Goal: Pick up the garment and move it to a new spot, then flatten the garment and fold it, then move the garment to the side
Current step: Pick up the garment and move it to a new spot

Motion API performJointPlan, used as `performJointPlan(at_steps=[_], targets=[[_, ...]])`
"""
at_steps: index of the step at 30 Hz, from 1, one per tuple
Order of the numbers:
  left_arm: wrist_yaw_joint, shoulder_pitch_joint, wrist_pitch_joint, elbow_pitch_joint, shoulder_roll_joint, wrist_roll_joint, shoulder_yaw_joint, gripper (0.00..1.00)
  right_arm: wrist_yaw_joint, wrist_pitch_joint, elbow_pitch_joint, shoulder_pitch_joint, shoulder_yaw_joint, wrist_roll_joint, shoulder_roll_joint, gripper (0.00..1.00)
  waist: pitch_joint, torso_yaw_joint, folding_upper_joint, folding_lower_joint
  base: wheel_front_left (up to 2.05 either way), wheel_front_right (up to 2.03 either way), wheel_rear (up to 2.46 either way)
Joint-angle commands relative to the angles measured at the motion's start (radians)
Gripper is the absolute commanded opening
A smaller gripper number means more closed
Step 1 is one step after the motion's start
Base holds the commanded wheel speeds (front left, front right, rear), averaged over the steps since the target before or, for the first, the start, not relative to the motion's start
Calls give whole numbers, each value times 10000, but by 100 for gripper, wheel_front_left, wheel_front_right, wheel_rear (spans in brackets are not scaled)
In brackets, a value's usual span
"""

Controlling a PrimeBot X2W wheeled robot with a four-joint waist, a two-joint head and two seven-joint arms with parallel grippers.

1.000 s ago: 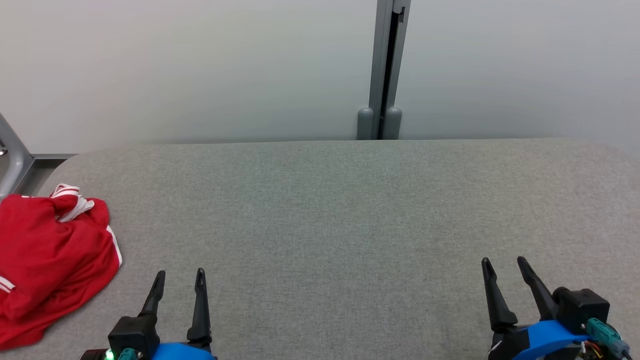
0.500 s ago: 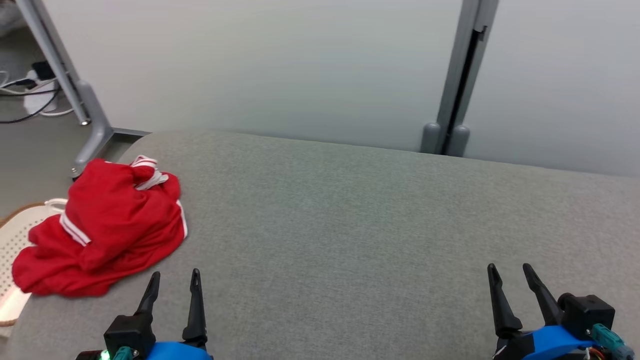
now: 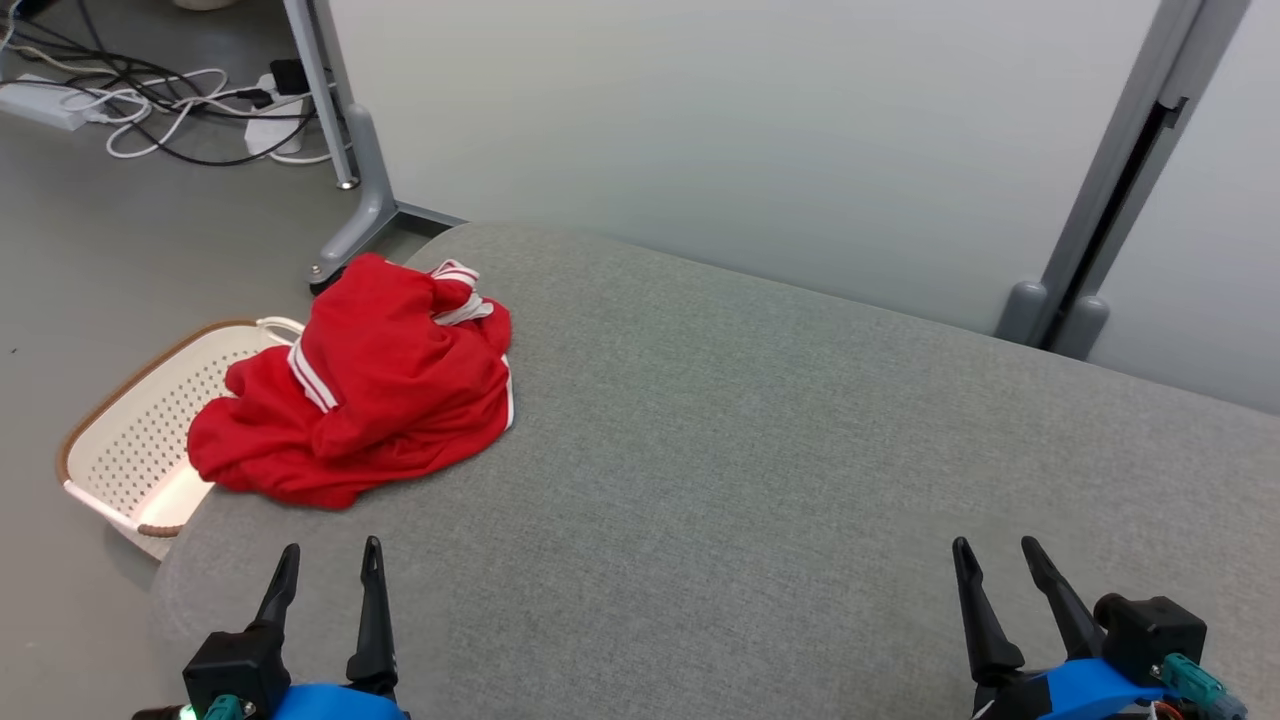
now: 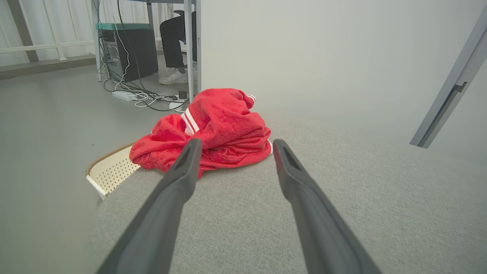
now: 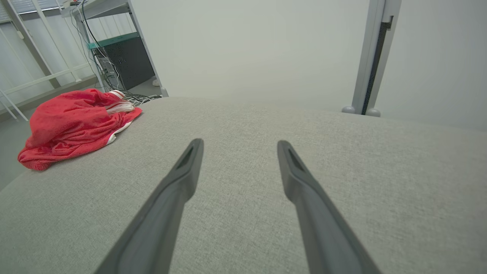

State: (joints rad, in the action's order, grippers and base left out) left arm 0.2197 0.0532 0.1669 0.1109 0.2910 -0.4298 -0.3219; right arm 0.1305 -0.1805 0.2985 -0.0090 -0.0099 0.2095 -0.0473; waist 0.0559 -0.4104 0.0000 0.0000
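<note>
Pickup pending: garment (image 3: pixel 370 400) heaped far left, untouched; left gripper (image 3: pixel 331 545) and right gripper (image 3: pixel 994 541) spread, empty; far-left reach likely needed.

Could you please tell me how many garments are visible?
1: the red garment lies crumpled at the left edge of the grey surface, above a basket; its folds might hide another.

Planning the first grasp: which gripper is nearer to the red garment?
Left. The left gripper is open, close to the red garment, which lies just ahead of it. The right gripper, also open, is far across the grey surface, at its other side.
</note>
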Motion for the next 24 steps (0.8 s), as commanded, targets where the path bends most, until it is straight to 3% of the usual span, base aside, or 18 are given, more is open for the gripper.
performJointPlan(at_steps=[1,15,24], targets=[[15,55,-48,-68,87,-18,38,100,4,-72,40,-91,36,34,-57,100,-103,-232,0,0,0,0,0],[141,191,-187,-303,274,-102,55,100,4,-188,286,-226,187,102,-57,100,-131,-565,0,0,0,0,0],[-415,-969,-1262,-540,892,-816,529,100,3,-154,243,-192,175,36,-57,100,-247,-423,0,0,0,0,0]])
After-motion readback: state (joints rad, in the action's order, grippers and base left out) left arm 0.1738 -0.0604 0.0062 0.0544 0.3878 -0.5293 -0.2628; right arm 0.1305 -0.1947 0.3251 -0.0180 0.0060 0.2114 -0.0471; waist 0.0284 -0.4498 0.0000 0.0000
